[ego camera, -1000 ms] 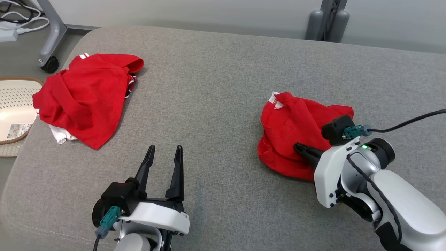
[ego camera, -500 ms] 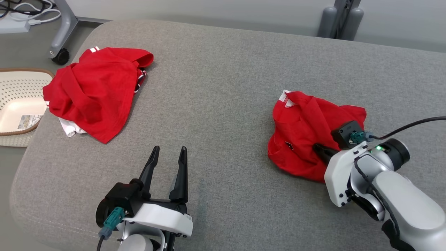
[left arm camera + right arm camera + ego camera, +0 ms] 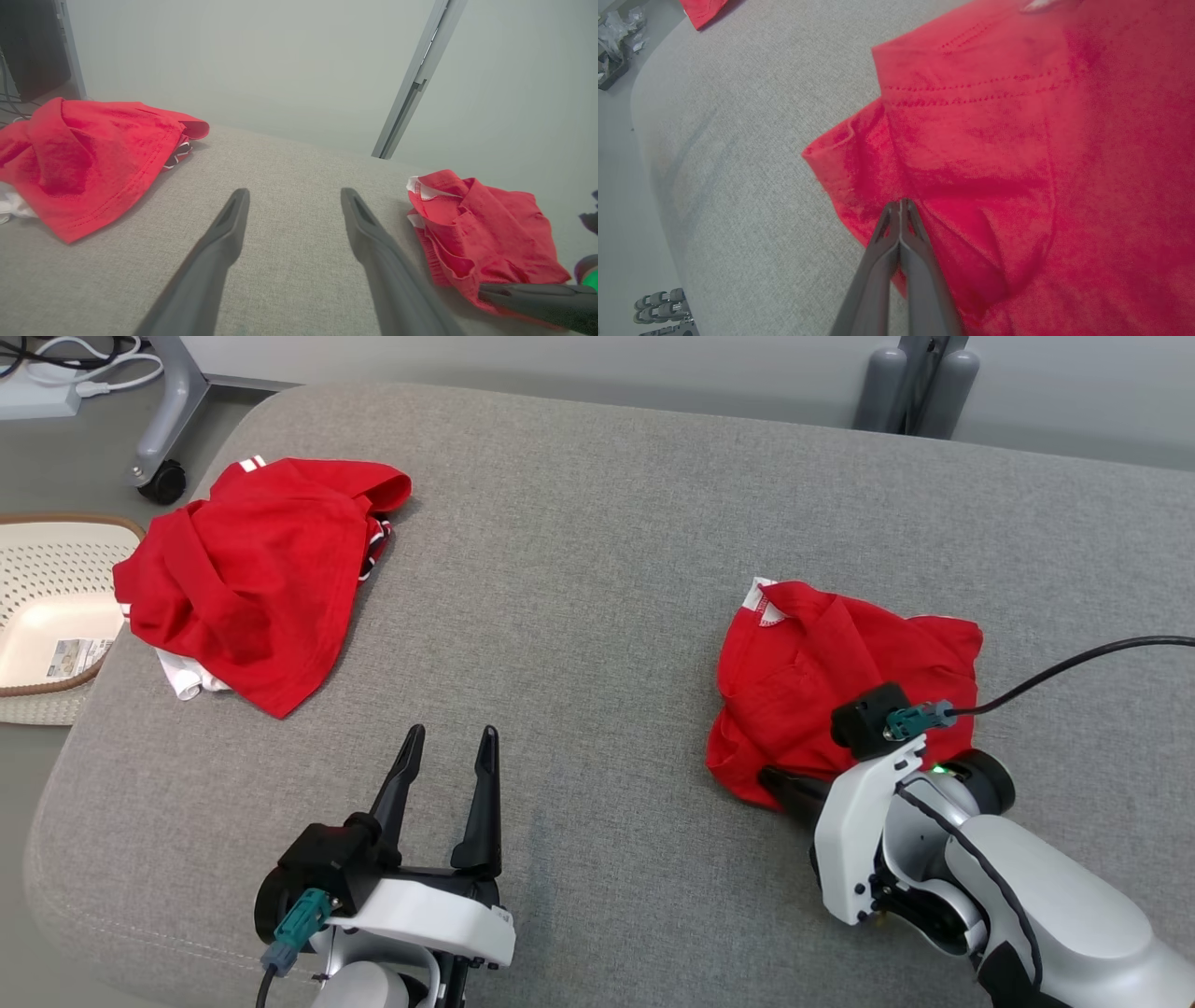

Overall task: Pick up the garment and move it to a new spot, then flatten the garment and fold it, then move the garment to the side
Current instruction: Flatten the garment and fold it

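Head view: right end effector (image 3: 773, 780), closed, seems to pinch the lower-left edge of the red garment (image 3: 840, 653), middle right of frame; left end effector (image 3: 451, 733) open, idle. Next: let go of it.

No legible text: sticker (image 3: 77, 658) in basket (image 3: 37, 560) and white tag (image 3: 762, 605) on garment (image 3: 822, 663) both too blurred.

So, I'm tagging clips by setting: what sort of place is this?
Probably a robot test lab rather than a home: a grey padded bench, a metal stand on castors with loose cables on the floor.
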